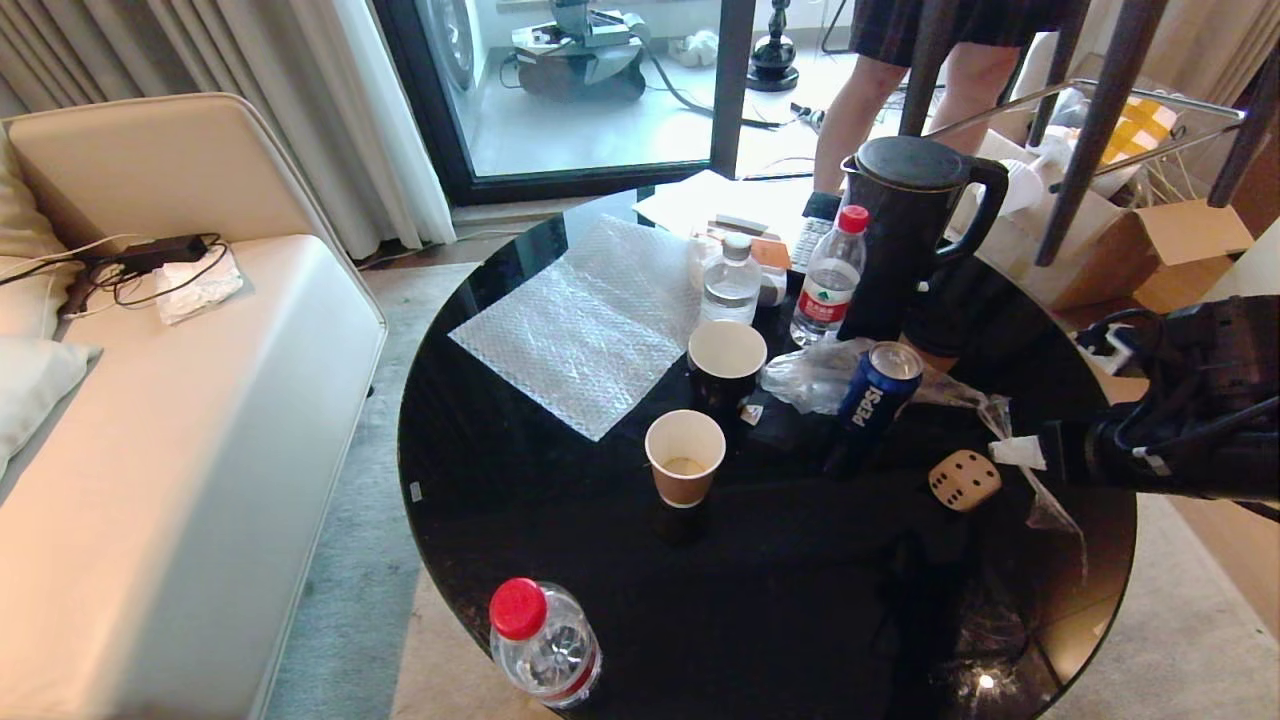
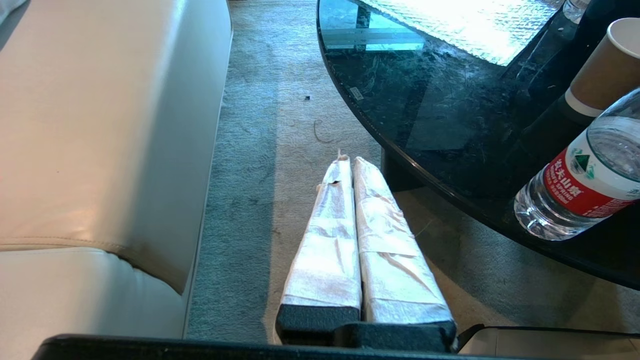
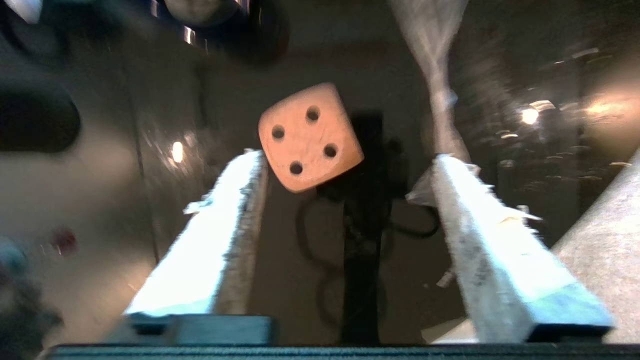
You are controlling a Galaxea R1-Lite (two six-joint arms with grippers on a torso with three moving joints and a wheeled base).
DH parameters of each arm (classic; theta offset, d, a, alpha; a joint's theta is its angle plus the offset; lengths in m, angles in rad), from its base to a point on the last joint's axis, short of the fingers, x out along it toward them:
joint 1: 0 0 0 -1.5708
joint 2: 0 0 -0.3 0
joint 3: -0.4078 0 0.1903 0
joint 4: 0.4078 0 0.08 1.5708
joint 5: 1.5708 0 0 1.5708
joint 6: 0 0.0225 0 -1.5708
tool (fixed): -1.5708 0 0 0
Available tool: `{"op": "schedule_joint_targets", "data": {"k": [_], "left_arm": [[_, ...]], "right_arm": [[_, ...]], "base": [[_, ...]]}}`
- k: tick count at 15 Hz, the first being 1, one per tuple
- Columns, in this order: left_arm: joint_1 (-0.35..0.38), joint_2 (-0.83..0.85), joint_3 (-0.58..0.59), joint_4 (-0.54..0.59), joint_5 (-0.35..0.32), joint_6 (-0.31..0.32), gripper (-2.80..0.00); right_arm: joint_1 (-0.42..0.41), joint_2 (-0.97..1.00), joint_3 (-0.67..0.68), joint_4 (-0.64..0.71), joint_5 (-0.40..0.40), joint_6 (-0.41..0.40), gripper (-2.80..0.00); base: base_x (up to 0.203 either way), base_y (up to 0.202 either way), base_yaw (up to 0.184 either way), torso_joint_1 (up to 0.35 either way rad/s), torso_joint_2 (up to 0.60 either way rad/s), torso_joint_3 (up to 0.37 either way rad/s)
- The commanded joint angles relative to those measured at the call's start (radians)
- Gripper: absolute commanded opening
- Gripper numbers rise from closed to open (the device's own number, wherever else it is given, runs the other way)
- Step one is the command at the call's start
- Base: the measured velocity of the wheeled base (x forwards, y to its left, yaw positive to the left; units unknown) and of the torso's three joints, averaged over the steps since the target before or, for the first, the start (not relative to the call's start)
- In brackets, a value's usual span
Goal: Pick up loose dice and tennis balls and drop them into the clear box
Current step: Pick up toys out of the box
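Note:
A pale beige die (image 1: 965, 480) with black pips sits on the round black glass table (image 1: 560, 520), near its right edge. My right arm reaches in from the right, and the right gripper (image 1: 1018, 452) hovers just right of the die. In the right wrist view the right gripper (image 3: 345, 157) is open, its taped fingers (image 3: 220, 235) spread wide. The die (image 3: 310, 137) lies just beyond the fingertips, four pips up. My left gripper (image 2: 348, 160) is shut and empty, parked over the carpet between sofa and table. The tennis balls and the clear box are out of view.
Left of the die stand a Pepsi can (image 1: 878, 385), two paper cups (image 1: 685, 455) and a crumpled plastic bag (image 1: 815, 375). A black kettle (image 1: 910, 230), water bottles (image 1: 830, 275) and bubble wrap (image 1: 590, 320) lie behind. Another bottle (image 1: 545, 640) is at the front edge. A person's legs (image 1: 870, 90) are beyond the table.

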Motion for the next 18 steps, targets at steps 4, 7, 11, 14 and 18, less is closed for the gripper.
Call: {"op": "schedule_joint_targets", "data": {"k": [4,7,11,14,18], "left_arm": [[0.000,0.000,0.000,0.000,0.000,0.000,-2.80],[0.000,0.000,0.000,0.000,0.000,0.000,-2.80],[0.000,0.000,0.000,0.000,0.000,0.000,-2.80],[0.000,0.000,0.000,0.000,0.000,0.000,-2.80],[0.000,0.000,0.000,0.000,0.000,0.000,-2.80]], "right_arm": [[0.001,0.108,-0.015,-0.001,0.024,-0.031,0.00],[0.002,0.157,-0.026,-0.006,0.122,-0.042,0.00],[0.003,0.229,-0.033,-0.107,0.135,-0.054,0.00],[0.002,0.272,-0.038,-0.195,0.143,-0.065,0.00],[0.002,0.306,-0.036,-0.282,0.140,-0.066,0.00]], "base": [[0.000,0.000,0.000,0.000,0.00,0.000],[0.000,0.000,0.000,0.000,0.00,0.000],[0.000,0.000,0.000,0.000,0.00,0.000],[0.000,0.000,0.000,0.000,0.00,0.000],[0.000,0.000,0.000,0.000,0.00,0.000]]}}
